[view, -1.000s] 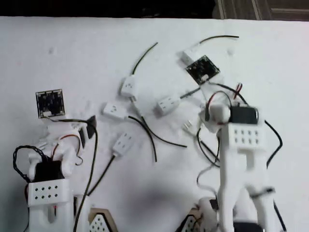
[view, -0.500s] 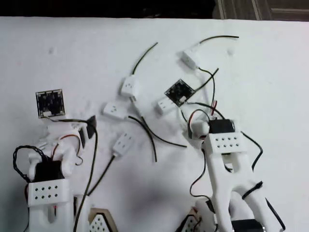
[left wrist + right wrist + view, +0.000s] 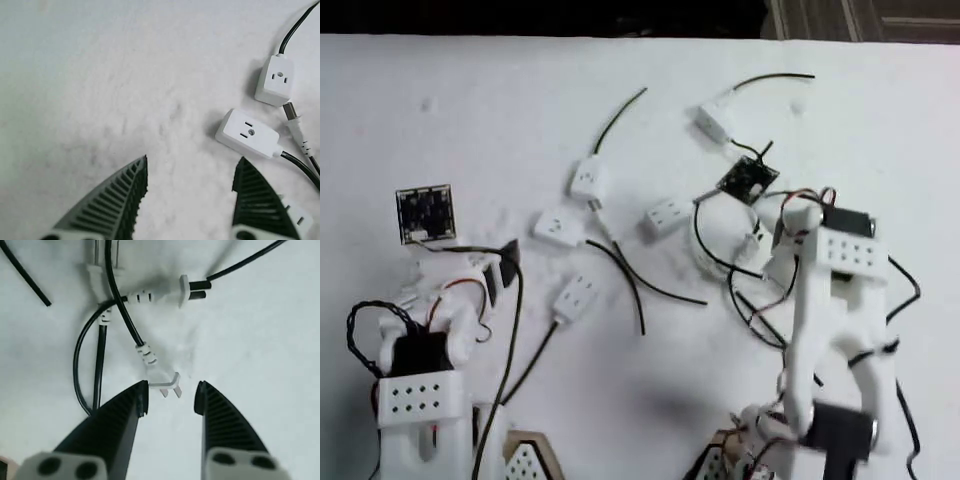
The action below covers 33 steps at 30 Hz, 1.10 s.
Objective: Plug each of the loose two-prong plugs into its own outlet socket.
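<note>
Nearest, on the left, the left hand (image 3: 192, 162) hangs open over bare counter (image 3: 100, 75), an outlet socket (image 3: 247, 132) lying just beyond it. On the right, the right hand (image 3: 171, 390) is spread too, gripping nothing, its fingers flanking a two-prong plug (image 3: 159, 381) (lying flat, cord trailing away). I'd worry it pinches the prongs, or the crossing black cords (image 3: 122, 310) drag on lifting and twist the plug off line for the mid-counter socket (image 3: 669, 215).
</note>
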Motion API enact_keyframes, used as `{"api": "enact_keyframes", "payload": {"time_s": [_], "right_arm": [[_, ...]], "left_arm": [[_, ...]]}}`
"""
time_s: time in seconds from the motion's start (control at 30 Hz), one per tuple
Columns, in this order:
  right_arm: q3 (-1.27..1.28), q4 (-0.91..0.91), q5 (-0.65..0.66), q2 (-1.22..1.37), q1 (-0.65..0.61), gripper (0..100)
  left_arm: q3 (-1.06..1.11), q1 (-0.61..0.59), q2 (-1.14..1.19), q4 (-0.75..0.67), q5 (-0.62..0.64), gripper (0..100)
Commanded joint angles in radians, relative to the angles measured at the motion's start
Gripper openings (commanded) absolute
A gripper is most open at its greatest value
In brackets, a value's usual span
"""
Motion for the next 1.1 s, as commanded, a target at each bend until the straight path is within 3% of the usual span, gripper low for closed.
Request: {"api": "enact_keyframes", "payload": {"time_s": [0.0, 0.2, 0.33, 0.6, 0.73, 0.87, 1.07], "right_arm": [[-0.109, 0.008, 0.058, 0.108, 0.036, 15.2], [-0.252, 0.130, 0.169, 0.265, 0.036, 17.4], [-0.334, 0.188, 0.176, 0.344, 0.033, 24.9], [-0.440, 0.186, 0.178, 0.535, 0.030, 25.1], [-0.476, 0.189, 0.183, 0.607, 0.019, 13.9], [-0.477, 0.263, 0.287, 0.633, -0.012, 2.8], [-0.479, 0.348, 0.313, 0.532, -0.007, 1.8]], "left_arm": [[-0.003, -0.004, -0.018, -0.021, -0.017, 28], [-0.003, -0.004, -0.018, -0.021, -0.018, 28], [-0.003, -0.004, -0.018, -0.021, -0.018, 28], [-0.003, -0.004, -0.018, -0.021, -0.018, 28], [-0.003, -0.004, -0.018, -0.021, -0.018, 28], [-0.003, -0.004, -0.018, -0.021, -0.018, 28], [-0.003, -0.004, -0.018, -0.021, -0.018, 28]]}}
